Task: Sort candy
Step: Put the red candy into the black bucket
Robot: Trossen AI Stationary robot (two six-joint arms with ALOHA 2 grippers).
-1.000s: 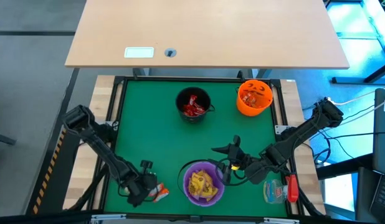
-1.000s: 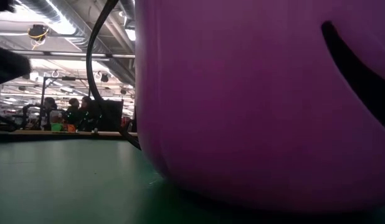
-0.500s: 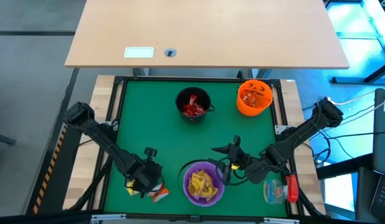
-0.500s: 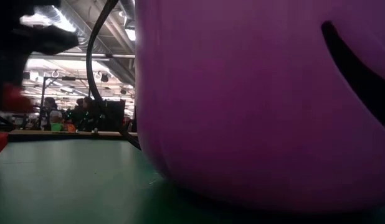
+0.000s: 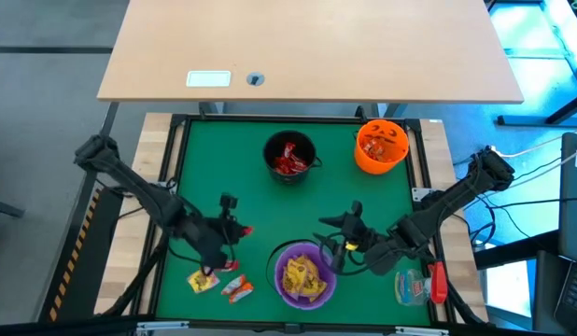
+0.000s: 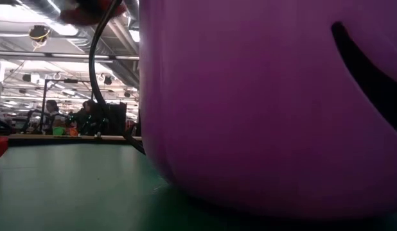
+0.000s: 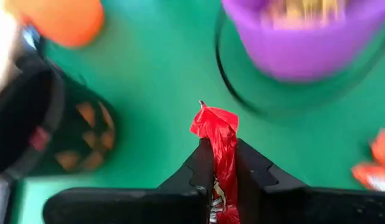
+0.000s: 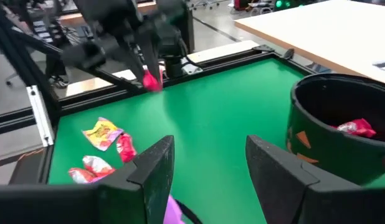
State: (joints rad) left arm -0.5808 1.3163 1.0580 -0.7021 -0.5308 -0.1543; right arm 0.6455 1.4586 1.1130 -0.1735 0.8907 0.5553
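My left gripper hangs over the green mat left of the purple bowl, shut on a red candy. The right wrist view shows that candy well above the mat. Four more candies lie flat on the mat near the front left: a yellow one, a red one and two orange-red ones. The purple bowl holds yellow candies, the black bowl red ones and the orange bowl orange ones. My right gripper stands open just right of the purple bowl, with nothing between its fingers. My left gripper pinches the red candy between its two fingers. The wrapper's crumpled end sticks out past the fingertips, and the rest runs back between them. The fingers slant down toward the mat. The candy is lifted clear.
A clear plastic item with a red part lies at the front right, beside the right arm. In the low view the purple bowl fills most of the picture. A wooden table stands beyond the mat's far edge.
My left gripper has risen from the candies at the mat's front left and gone toward the far edge and a little right, turning as it went. The red candy came up with it, clear of the mat. The yellow candy now shows where the arm was.
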